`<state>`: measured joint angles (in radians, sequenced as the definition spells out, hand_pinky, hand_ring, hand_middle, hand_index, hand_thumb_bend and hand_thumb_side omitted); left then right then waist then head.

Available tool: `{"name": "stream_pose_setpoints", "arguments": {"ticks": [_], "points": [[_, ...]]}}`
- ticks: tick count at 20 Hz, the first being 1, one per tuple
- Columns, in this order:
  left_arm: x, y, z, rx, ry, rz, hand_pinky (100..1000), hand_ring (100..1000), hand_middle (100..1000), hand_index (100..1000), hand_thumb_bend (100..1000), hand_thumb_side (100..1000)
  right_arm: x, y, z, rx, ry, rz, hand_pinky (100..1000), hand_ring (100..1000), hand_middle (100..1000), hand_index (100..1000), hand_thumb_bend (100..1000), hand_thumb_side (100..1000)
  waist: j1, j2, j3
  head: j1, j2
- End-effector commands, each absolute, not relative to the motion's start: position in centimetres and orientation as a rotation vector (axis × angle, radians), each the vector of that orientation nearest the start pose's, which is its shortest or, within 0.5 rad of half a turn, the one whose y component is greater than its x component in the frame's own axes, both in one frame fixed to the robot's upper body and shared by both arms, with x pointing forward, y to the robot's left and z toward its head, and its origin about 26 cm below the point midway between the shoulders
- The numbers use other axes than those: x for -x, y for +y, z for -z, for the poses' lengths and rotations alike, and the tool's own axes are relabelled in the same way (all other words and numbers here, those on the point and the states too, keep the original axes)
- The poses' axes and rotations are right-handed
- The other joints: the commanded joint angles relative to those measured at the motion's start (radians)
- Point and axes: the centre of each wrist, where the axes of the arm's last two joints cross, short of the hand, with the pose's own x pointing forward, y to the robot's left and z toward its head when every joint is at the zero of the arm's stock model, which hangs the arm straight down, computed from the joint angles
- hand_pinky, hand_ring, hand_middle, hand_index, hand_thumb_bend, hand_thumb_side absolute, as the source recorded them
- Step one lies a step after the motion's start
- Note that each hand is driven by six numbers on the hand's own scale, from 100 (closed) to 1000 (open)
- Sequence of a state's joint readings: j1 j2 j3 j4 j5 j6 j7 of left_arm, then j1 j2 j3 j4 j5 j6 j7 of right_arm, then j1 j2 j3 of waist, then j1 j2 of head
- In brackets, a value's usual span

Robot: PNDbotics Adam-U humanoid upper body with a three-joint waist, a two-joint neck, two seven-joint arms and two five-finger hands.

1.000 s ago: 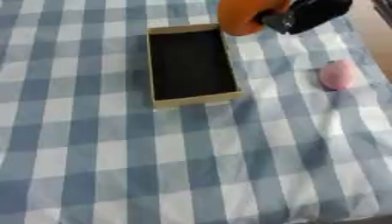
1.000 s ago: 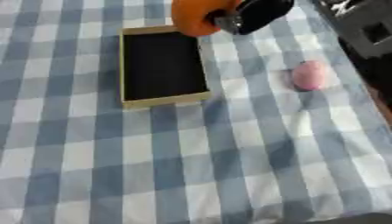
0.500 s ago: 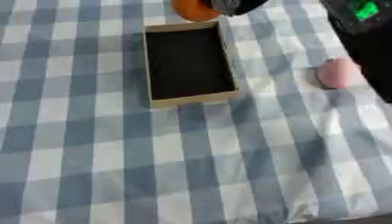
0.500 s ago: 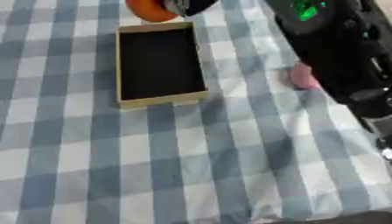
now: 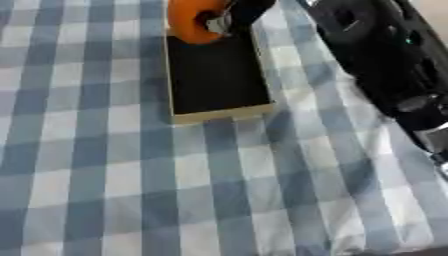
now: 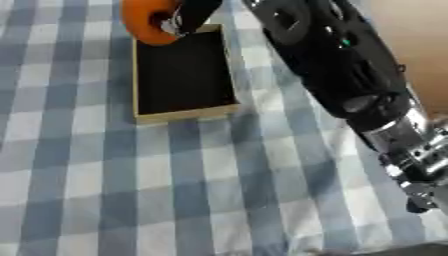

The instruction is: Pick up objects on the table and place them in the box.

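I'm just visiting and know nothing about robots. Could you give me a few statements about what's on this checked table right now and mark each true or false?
1. The right hand is holding an orange object. True.
2. The orange object is over the near end of the box. False: it is at the far end.
3. The box's inside is dark and nothing shows lying in the visible part. True.
4. The cloth is plain red. False: it is blue and white checks.
5. The robot's left hand is gripping the box. False: no left hand is in view.
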<state>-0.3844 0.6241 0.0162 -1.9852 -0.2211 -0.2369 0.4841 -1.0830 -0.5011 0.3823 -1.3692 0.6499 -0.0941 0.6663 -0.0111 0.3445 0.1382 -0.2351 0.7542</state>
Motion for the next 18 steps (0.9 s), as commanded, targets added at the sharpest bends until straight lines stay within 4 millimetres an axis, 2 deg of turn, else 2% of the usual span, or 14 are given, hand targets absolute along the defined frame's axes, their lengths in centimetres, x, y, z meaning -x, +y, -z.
{"name": "stream_pose_setpoints", "arguments": {"ticks": [1,6,9,14,15,18], "points": [[-29.8,29.9,-26.4,0.945,3.272,-0.315,849,841,737,845,100,776,-43.3,-18.1,-32.0,0.784,-1.622,-1.862,262,532,574,691,100,252,0.005,-0.019,0.003,0.003,-0.002],[-29.8,29.9,-26.4,0.946,3.272,-0.313,849,841,737,845,100,776,-44.8,-18.9,-30.9,0.776,-1.62,-1.862,262,532,574,691,100,252,0.006,-0.019,0.002,0.003,0.0],[-29.9,29.8,-26.4,0.942,3.275,-0.312,849,841,738,845,100,777,-45.4,-19.4,-30.0,0.756,-1.6,-1.87,284,538,580,695,100,313,0.011,-0.015,0.0,0.002,0.004],[-29.9,29.8,-26.3,0.942,3.278,-0.312,849,841,738,845,100,777,-46.0,-19.9,-29.3,0.734,-1.58,-1.881,290,540,582,697,100,319,0.014,-0.013,-0.002,0.001,0.005],[-29.9,29.8,-26.3,0.942,3.278,-0.311,849,842,738,845,100,776,-46.0,-19.9,-29.2,0.729,-1.574,-1.89,439,644,687,775,236,408,0.014,-0.013,-0.002,-0.001,0.007],[-29.9,29.8,-26.3,0.944,3.279,-0.309,849,842,738,845,100,776,-46.1,-20.2,-29.1,0.729,-1.549,-1.936,540,748,770,854,390,415,0.014,-0.012,-0.004,-0.004,0.013]]}}
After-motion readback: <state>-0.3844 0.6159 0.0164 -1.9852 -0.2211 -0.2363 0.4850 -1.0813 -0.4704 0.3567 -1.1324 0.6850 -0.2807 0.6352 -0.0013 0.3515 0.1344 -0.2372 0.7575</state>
